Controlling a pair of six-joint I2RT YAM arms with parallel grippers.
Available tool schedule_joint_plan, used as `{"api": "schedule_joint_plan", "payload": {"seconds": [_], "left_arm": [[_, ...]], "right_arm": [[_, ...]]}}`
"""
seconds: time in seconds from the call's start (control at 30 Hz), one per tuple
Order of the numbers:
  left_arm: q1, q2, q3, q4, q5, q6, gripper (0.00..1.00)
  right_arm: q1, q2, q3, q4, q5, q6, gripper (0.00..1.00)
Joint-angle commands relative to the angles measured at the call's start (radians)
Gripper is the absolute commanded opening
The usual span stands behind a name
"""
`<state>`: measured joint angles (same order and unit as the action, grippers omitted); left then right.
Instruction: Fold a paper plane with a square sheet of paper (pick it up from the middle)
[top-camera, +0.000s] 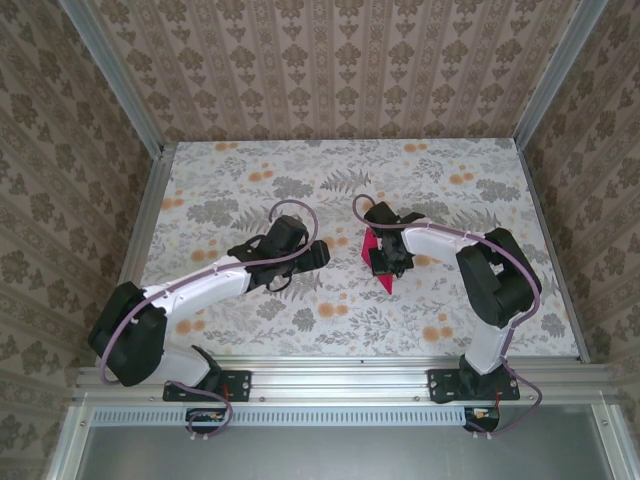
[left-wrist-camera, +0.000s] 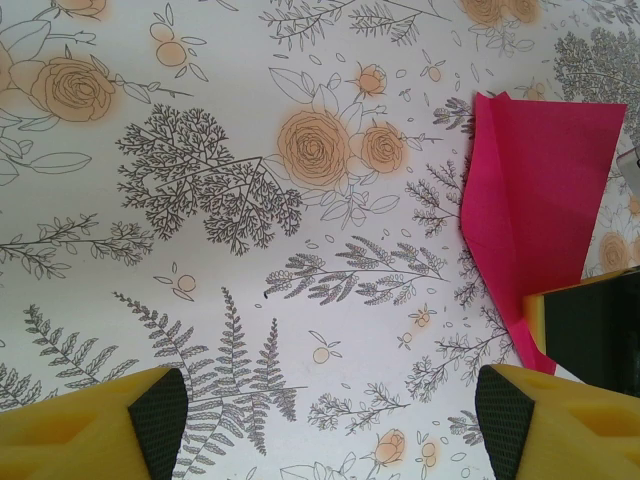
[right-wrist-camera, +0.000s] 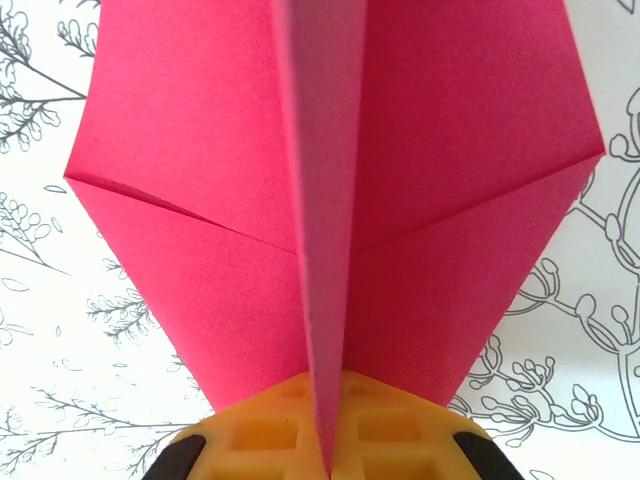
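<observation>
Your two arms reach in from the near edge of the table (top-camera: 450, 165) and meet about its middle. The right arm (top-camera: 490, 275) bends back toward the left. Its right gripper (right-wrist-camera: 325, 445) has its jaws pressed together on the paper (right-wrist-camera: 200, 190), pinching the centre crease so the fold stands as a ridge with a flap spreading to each side. The paper is creased to a pointed shape. From above, its long axis runs roughly from far edge to near edge, a little skewed. I cannot tell whether it rests on the table or hangs just above it. The left gripper (left-wrist-camera: 330, 425), jaws spread wide and holding nothing, hovers just left of the paper, which lies ahead and to the right of its fingers, near but apart. That makes the left arm (top-camera: 200, 285) your free one, and I judge it should come in from the left flap's side. Between the two you have only flat flower prints (left-wrist-camera: 315, 145). Mind the right gripper, which covers the paper's middle.
</observation>
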<state>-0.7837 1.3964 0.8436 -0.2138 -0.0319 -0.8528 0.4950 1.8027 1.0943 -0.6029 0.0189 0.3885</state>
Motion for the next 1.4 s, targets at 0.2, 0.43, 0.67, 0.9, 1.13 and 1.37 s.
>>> {"api": "schedule_joint_plan", "payload": {"seconds": [0.2, 0.43, 0.67, 0.9, 1.13, 1.37], "left_arm": [[0.004, -0.014, -0.009, -0.045, -0.044, -0.009, 0.79], [0.005, -0.031, -0.011, -0.058, -0.064, -0.011, 0.81], [0.003, -0.074, -0.033, -0.067, -0.094, -0.003, 0.94], [0.003, -0.096, -0.045, -0.083, -0.112, -0.005, 1.00], [0.003, -0.096, -0.042, -0.090, -0.115, -0.005, 1.00], [0.005, -0.097, -0.033, -0.104, -0.121, 0.003, 1.00]], "right_arm": [[-0.016, 0.005, 0.100, -0.030, 0.000, 0.006, 0.05], [-0.031, 0.135, 0.287, -0.090, -0.020, 0.020, 0.06], [-0.035, 0.249, 0.416, -0.138, -0.014, 0.053, 0.07], [-0.036, 0.303, 0.442, -0.152, 0.002, 0.089, 0.10], [-0.036, 0.328, 0.441, -0.148, -0.022, 0.089, 0.13], [-0.036, 0.256, 0.462, -0.186, -0.005, 0.071, 0.21]]}}
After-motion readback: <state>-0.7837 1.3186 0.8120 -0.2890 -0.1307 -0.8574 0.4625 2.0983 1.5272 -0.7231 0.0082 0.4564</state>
